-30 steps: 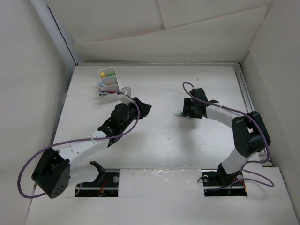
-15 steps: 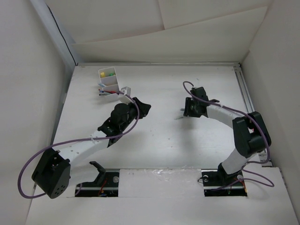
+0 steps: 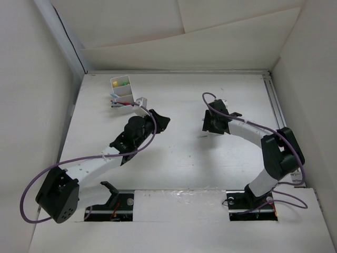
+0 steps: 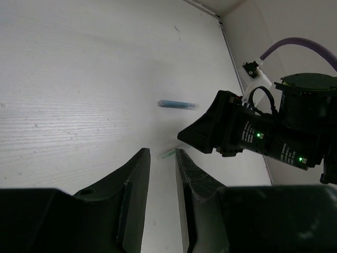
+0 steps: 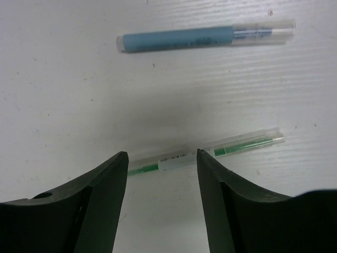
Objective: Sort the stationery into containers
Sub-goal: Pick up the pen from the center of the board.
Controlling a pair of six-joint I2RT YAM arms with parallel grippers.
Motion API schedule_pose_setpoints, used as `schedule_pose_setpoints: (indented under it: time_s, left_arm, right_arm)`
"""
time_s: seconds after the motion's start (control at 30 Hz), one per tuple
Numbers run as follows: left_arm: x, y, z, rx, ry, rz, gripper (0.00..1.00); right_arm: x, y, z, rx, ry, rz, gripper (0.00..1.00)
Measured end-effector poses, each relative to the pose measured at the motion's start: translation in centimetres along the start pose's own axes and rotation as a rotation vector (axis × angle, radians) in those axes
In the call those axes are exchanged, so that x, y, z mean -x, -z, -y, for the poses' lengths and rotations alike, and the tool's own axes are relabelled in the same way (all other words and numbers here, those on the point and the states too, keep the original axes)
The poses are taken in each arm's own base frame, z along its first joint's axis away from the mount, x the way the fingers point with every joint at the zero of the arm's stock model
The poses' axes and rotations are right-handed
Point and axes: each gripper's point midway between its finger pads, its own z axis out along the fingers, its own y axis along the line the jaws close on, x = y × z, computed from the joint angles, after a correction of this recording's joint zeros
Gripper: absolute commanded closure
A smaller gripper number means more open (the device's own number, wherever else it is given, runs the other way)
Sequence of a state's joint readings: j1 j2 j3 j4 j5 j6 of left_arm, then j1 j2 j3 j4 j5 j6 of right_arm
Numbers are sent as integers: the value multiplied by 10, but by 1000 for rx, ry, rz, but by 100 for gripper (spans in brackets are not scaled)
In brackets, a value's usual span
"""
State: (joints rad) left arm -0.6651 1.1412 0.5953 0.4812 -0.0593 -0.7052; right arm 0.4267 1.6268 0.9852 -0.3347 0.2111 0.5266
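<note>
The right tool (image 5: 161,157), spread wide and holding nothing, is above the clear green pen (image 5: 234,144) lying crosswise under both fingertips on the surface (image 5: 52,89) beside a teal pen (image 5: 179,38) (the white box (image 3: 122,90) sits well apart), so turn across the pen and centre on it before lowering to pinch the barrel's middle.

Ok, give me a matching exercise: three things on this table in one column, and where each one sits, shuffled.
1 blue pen
2 green pen
3 white box

A back left of the table
B under the right gripper's open fingers
C flat on the table, just beyond those fingers

Pairs: 1-C, 2-B, 3-A
</note>
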Motion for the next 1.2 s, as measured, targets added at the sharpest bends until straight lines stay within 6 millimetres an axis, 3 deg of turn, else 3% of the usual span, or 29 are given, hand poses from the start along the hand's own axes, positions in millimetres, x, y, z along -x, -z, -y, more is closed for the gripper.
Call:
schedule_pose_setpoints:
  time_s: [0.23, 0.37, 0.47, 0.77, 0.93, 1.2]
  left_arm:
    - [-1, 0, 2, -11, 3, -9, 78]
    - [-2, 1, 5, -28, 8, -15, 78]
    - [-5, 1, 6, -37, 13, -22, 78]
    - [-9, 2, 6, -43, 16, -36, 78]
    - [-10, 3, 8, -54, 18, -41, 78]
    - [-11, 2, 7, -53, 18, -45, 78]
  right_arm:
    - [-15, 23, 14, -78, -52, 21, 43]
    - [-30, 34, 26, -114, -85, 21, 39]
    - [-36, 29, 32, -133, -113, 1, 26]
    - [-40, 3, 25, -116, -179, -41, 24]
    - [-35, 2, 21, -111, -195, -33, 38]
    - [-37, 2, 20, -115, -191, -42, 48]
